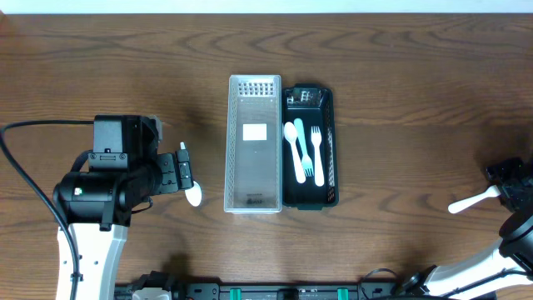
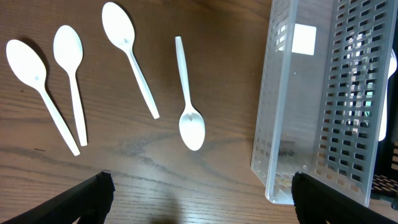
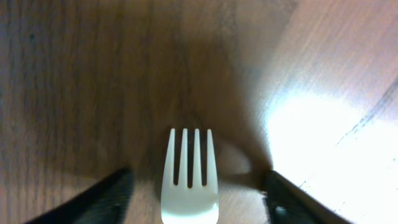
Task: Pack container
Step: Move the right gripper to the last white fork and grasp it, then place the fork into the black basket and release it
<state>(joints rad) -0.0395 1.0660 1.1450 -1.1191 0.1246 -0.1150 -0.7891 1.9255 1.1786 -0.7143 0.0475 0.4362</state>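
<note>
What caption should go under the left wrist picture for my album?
Four white spoons lie on the wooden table beside the clear container.

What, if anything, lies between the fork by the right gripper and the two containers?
Nothing visible. Only bare table separates the fork from the black container; the clear container sits just beyond it.

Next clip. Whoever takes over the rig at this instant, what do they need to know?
Left gripper: open, hovering over four white spoons that lie loose on the table beside the clear container.
Right gripper: open, fingers either side of a white fork on the table, not closed on it.
Done: three utensils lie in the black container.
Left: clear container looks empty; the spoons and the fork are not yet packed.
</note>
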